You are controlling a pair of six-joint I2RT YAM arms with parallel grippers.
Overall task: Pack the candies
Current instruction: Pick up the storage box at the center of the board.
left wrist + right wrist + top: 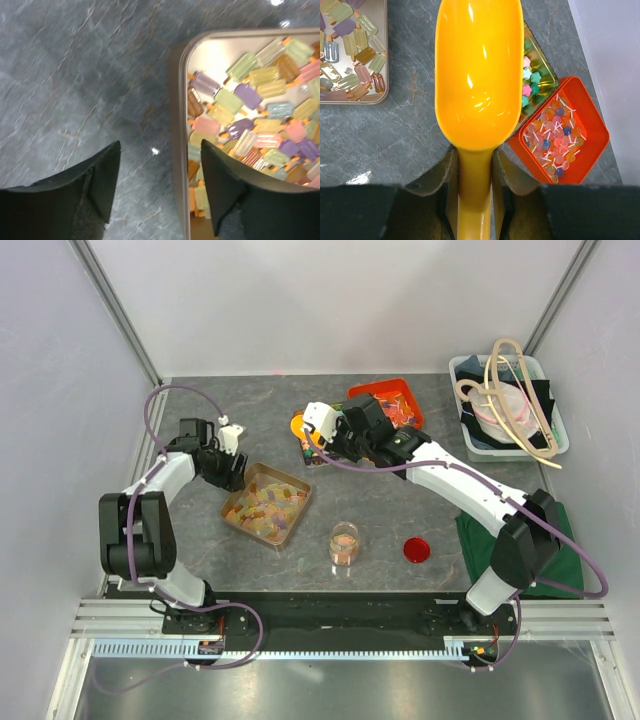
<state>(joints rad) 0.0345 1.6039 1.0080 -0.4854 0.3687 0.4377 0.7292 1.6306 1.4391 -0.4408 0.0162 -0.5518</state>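
The candies [266,503] are small flat pastel pieces lying in a shallow metal tray [178,125] left of the table's middle. They also show in the left wrist view [250,115] and the right wrist view [350,50]. My left gripper [160,167] is open at the tray's left corner and straddles its wall. One finger [105,177] is outside over the table, and the other finger [222,182] is inside above the candies. My right gripper [475,170] is shut on the handle of an empty orange scoop [477,70], held behind the tray.
An orange tray [372,393] of lollipops and a small dark tin [544,67] of star sweets sit under the right arm. A glass jar [344,543] holding some candies and a red lid [417,549] stand near the front. A bin [465,440] is back right.
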